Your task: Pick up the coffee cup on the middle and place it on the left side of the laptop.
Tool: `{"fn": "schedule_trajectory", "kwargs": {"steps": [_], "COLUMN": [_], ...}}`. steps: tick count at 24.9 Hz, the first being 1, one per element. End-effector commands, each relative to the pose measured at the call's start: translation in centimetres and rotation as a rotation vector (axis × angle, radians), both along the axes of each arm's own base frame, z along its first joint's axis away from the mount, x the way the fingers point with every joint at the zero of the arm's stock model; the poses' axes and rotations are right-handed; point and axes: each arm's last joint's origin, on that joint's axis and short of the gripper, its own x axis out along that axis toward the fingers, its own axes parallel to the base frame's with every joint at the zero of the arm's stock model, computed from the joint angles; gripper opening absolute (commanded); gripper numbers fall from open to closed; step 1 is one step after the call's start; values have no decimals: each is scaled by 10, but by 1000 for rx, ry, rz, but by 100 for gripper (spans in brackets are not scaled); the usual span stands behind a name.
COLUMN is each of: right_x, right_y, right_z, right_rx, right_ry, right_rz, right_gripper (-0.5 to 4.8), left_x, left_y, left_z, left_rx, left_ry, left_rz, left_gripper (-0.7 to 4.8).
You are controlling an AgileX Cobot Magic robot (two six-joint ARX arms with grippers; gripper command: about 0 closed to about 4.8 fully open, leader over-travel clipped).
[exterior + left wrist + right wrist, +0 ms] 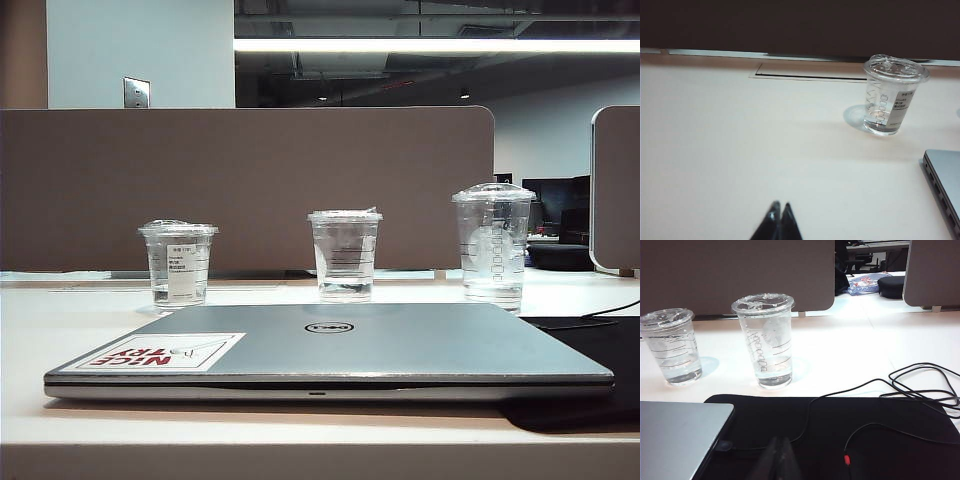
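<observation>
Coffee cup point(344, 256) stands upright mid-row behind the closed laptop point(330, 350), btwn labelled cup point(178, 262) & tall domed cup point(493, 243). Left gripper point(779, 206) pinched closed, empty, above bare table; right gripper point(779, 440) likewise closed, empty, over black mat point(890, 440)

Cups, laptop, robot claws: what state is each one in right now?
coffee cup: upright, lidded, a little water, behind the laptop, untouched.
labelled cup: upright, lidded, a little water.
tall domed cup: upright, lidded, a little water.
laptop: closed, flat on the table.
left claw: shut, empty, over bare table.
right claw: shut, empty, over the black mat.
</observation>
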Motion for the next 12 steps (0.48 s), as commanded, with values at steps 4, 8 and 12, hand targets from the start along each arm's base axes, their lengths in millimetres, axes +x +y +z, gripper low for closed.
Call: {"fn": "schedule_trajectory", "kwargs": {"steps": [4, 8, 12], "right_x": [0, 0, 0], "right_y": [0, 0, 0], "right_z": [0, 0, 1], "right_rx": [-1, -1, -1], "right_ry": [-15, -15, -15], "right_rz": [-2, -2, -1], "right_gripper": [-5, -5, -5], "left_x": [0, 0, 0], "left_y": [0, 0, 0], "left_z": [2, 2, 2], "left_rx": [2, 7, 27], "left_ry": [-12, -12, -12], "left_rz": [-4, 0, -3], "left_gripper": [-5, -5, -5]}}
